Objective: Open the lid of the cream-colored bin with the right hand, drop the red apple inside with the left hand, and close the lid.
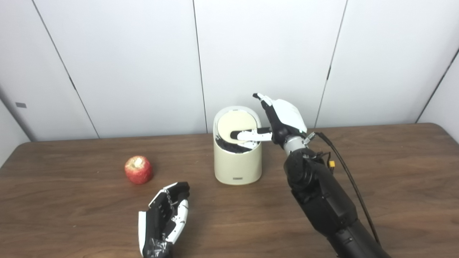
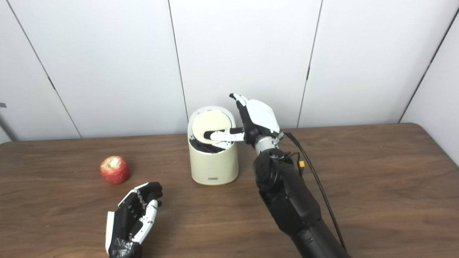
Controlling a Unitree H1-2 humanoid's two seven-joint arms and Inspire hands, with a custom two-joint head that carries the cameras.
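Presently, step in hand: lid-opening, judged under way.
Bin: cream-colored bin (image 1: 237, 160) upright at mid-table; lid (image 1: 235, 129) still shut, dark reflection showing at the near edge.
Right hand: right hand (image 1: 278, 120) just right of the bin, fingers spread upward, thumb laid across the lid; nothing gripped.
Left hand: left hand (image 2: 134, 215) low over the table (image 1: 394, 172), fingers loosely apart, empty.
Apple: red apple (image 1: 138, 169) on the table, left of the bin, near the left hand, not touching.
Next move: likely lid held open, left hand to the apple.
View difference: none of substance; both views show the same dark reflection on the rim.

Your two head cameras, side by side, look down over the brown wooden table (image 1: 71, 222), sharing nearly everything.
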